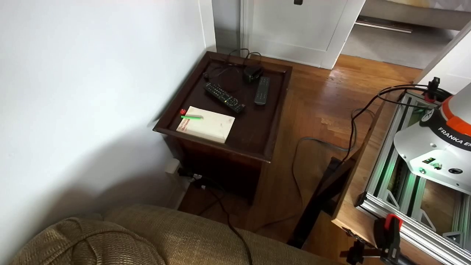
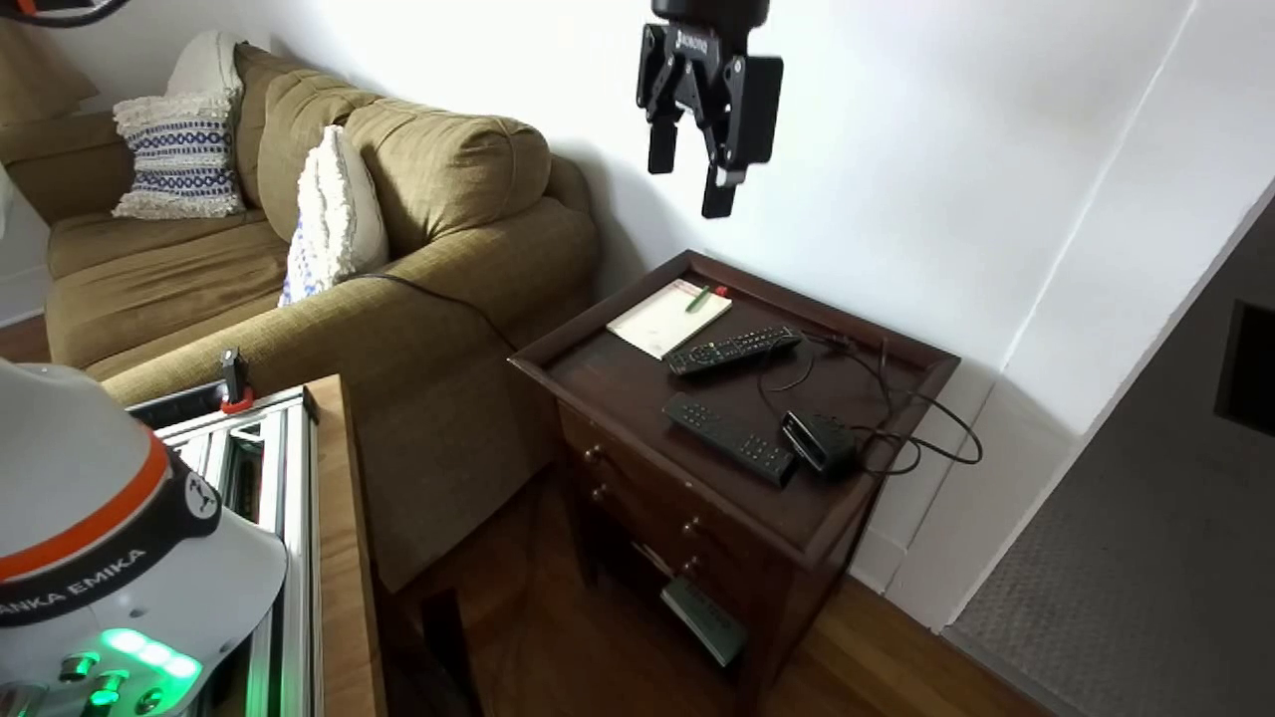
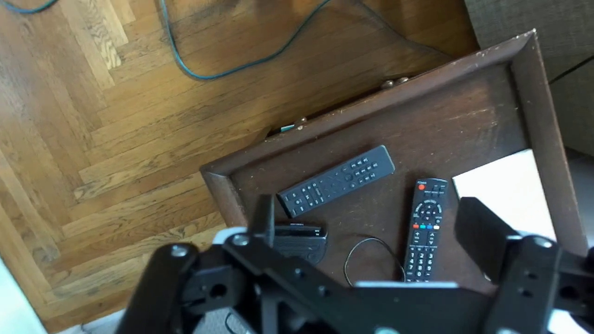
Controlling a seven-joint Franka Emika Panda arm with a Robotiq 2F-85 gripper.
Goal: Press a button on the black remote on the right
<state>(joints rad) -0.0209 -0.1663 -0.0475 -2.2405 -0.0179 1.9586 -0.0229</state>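
Observation:
The slim black remote with a plain dark face shows in both exterior views (image 1: 262, 90) (image 2: 730, 438). It lies flat near the drawer-side edge of the dark wooden side table (image 1: 280, 110). In the wrist view this remote (image 3: 336, 182) lies slanted, wholly visible. The similar black remote (image 3: 424, 227) with coloured buttons lies apart from it, beside the cream book (image 3: 510, 185); my gripper hides its lower end in the wrist view. My gripper (image 2: 689, 171) is open and empty, high above the table, fingers pointing down. In the wrist view its fingers (image 3: 371, 227) are wide apart.
A black device (image 2: 822, 443) with loose cables sits close to the plain remote's end. A green pen (image 1: 191, 117) lies on the book, with a red die (image 1: 183, 111) beside it. The table has a raised rim. A wall and a sofa (image 2: 478, 249) stand beside it.

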